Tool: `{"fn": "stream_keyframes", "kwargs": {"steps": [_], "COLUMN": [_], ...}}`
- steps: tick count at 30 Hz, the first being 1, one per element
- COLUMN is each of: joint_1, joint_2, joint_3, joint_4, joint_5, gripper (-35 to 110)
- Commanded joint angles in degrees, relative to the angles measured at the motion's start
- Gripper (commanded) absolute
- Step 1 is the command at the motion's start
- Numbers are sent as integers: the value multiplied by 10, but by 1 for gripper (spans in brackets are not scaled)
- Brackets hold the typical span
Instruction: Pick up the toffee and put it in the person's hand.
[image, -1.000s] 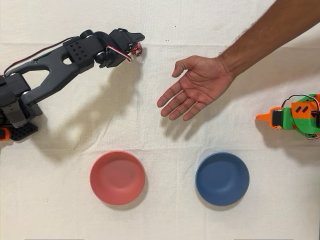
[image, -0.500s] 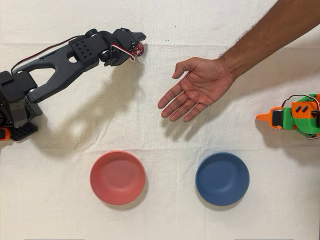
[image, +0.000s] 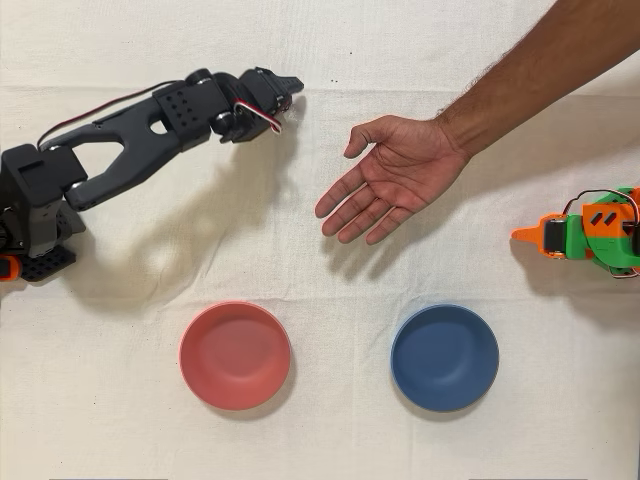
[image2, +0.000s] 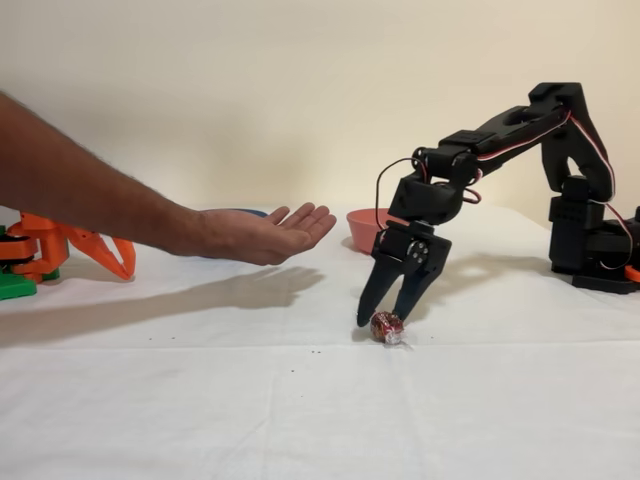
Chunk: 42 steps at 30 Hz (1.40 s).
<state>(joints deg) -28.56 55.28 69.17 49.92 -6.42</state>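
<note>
The toffee (image2: 387, 327), a small red-pink wrapped candy, lies on the white cloth in the fixed view. My black gripper (image2: 385, 319) points down over it, open, with one finger on each side of the candy and the tips close to the cloth. From overhead, the gripper (image: 286, 100) sits at the upper left and covers nearly all of the toffee. The person's hand (image: 395, 180) is held palm up with spread fingers to the right of the gripper, well apart from it. In the fixed view the hand (image2: 262, 235) hovers above the table, left of the gripper.
A red bowl (image: 235, 355) and a blue bowl (image: 444, 357) stand along the lower part of the overhead view. The idle orange arm (image: 585, 232) rests at the right edge. The person's forearm (image: 540, 60) crosses the upper right corner.
The black arm has shifted right in the overhead view. The toffee, which showed at the gripper's tip before, is now hidden beneath it. The hand has stayed put.
</note>
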Motion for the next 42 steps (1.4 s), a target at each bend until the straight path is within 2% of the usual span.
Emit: {"fn": "stream_keyframes", "kwargs": {"steps": [1, 33, 42], "joint_1": [-1, -33, -33], "joint_2": [21, 26, 27], "joint_3": [-34, -31, -30], "joint_4": [-4, -6, -11], "joint_5": [-9, 4, -42], "gripper": [25, 23, 9]}}
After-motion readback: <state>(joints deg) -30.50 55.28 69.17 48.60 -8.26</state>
